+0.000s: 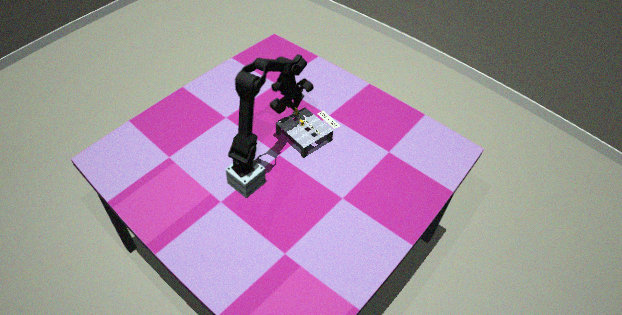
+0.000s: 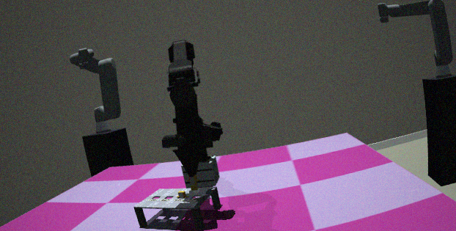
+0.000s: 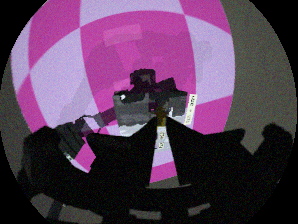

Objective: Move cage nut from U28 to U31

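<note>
A dim wall [image 1: 525, 20] [image 2: 256, 48] rises beyond a pale floor [image 1: 75, 90] [image 2: 396, 154]; in the exterior view two grey arms stand on black pedestals, the left-hand one [image 2: 110, 88] toward ten o'clock and the right-hand one [image 2: 441, 33] toward two. The pink-and-lilac chequered table [image 1: 285, 215] [image 2: 344, 202] [image 3: 135, 45] bears the working arm [image 1: 245, 115] [image 2: 185, 103], the only one near the job. From the top view, it reaches up and over toward one o'clock of its foot.

The raised rail plate [image 1: 300, 139] [image 2: 144, 204] [image 3: 126, 131] sits under the wrist, with a white label card [image 1: 328, 119] [image 3: 190, 109] on its two o'clock side. Its row of holes runs from between ten and eleven o'clock to between four and five.

The gripper [image 1: 296, 108] [image 2: 193, 177] [image 3: 161, 119] points down, its fingers narrow and closed on the yellowish cage nut [image 1: 296, 113] [image 2: 194, 185] [image 3: 161, 115], which hangs just above the row's ten-to-eleven end. The nut's long axis is too small to read. The other nut [image 1: 302, 122] [image 2: 181, 194] sits in the row toward five o'clock of it.

The hole numbers are illegible. If this end is U28, the coming carry runs between four and five o'clock, past the seated nut, to the far end; clearance over that nut looks like the main risk.
</note>
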`<action>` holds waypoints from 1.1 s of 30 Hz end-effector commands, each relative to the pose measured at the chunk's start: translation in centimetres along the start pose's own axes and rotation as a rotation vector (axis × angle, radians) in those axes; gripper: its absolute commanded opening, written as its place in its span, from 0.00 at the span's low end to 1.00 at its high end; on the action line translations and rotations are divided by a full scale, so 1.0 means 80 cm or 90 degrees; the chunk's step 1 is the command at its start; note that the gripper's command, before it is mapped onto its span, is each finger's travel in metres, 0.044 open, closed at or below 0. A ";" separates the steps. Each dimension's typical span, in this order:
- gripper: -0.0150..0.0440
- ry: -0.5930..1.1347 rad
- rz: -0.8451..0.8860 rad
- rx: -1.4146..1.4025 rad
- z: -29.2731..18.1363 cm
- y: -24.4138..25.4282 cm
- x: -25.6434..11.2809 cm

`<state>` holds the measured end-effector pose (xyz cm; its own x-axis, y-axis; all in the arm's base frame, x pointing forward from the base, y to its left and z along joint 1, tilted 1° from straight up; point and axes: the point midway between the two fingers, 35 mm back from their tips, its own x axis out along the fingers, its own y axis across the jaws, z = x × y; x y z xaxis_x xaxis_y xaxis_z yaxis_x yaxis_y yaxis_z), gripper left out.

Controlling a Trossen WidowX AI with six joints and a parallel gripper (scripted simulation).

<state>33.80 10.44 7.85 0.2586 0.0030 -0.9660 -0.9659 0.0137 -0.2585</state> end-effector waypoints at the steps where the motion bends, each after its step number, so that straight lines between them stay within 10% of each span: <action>1: 0.32 0.002 -0.016 0.003 -0.001 -0.001 -0.005; 33: 0.32 0.011 -0.022 0.001 -0.153 0.004 -0.005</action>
<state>33.51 -0.67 7.99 0.2832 -0.0181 -0.9589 -0.9587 0.0205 -0.2835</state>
